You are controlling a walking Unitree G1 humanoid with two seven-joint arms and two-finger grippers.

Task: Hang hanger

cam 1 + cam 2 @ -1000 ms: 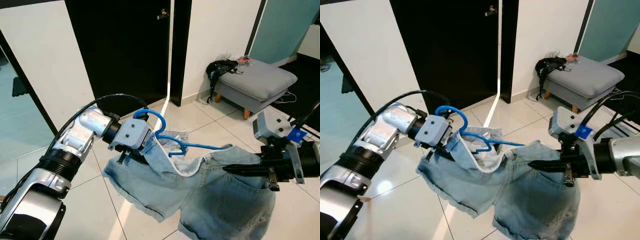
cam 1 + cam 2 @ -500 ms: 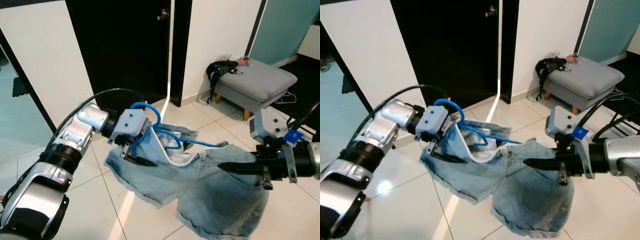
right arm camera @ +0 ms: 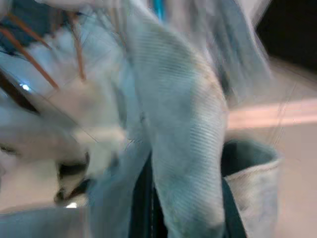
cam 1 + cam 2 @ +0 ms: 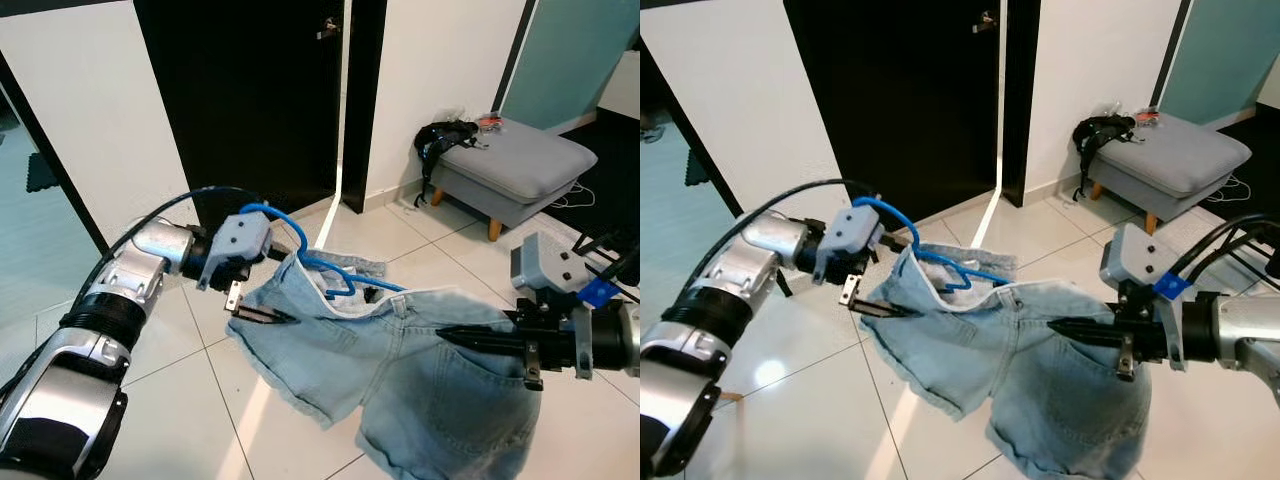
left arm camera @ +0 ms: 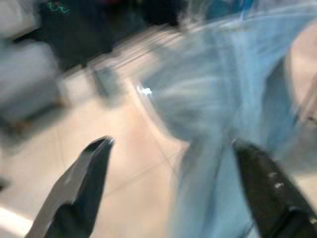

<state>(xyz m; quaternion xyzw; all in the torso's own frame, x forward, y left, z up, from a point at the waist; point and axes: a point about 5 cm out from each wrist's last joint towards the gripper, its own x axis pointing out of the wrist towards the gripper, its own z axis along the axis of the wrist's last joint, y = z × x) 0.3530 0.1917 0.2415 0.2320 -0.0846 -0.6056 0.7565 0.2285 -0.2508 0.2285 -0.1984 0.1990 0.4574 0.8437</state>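
Note:
Pale blue denim shorts [image 4: 400, 370] hang stretched between my two arms on a blue hanger [image 4: 335, 275]. The hanger's hook [image 4: 268, 212] arches over the grey housing of my left gripper [image 4: 250, 308]. That gripper is open at the shorts' left edge; in the left wrist view its fingers [image 5: 94, 163] stand wide apart with blurred denim [image 5: 233, 94] beyond them. My right gripper [image 4: 445, 337] points left at waist height and is shut on the shorts near the back pocket. In the right wrist view the waistband [image 3: 183, 148] drapes over its fingers.
A black door [image 4: 240, 90] stands ahead, slightly ajar, with white wall on both sides. At the back right is a grey footstool [image 4: 515, 160] with a black bag [image 4: 440, 135] on it. White floor tiles [image 4: 200, 400] lie below the shorts.
My left gripper has drawn back to the left, out of the shorts' waist, and the shorts hang about as wide as before between the arms. The right gripper has barely moved.

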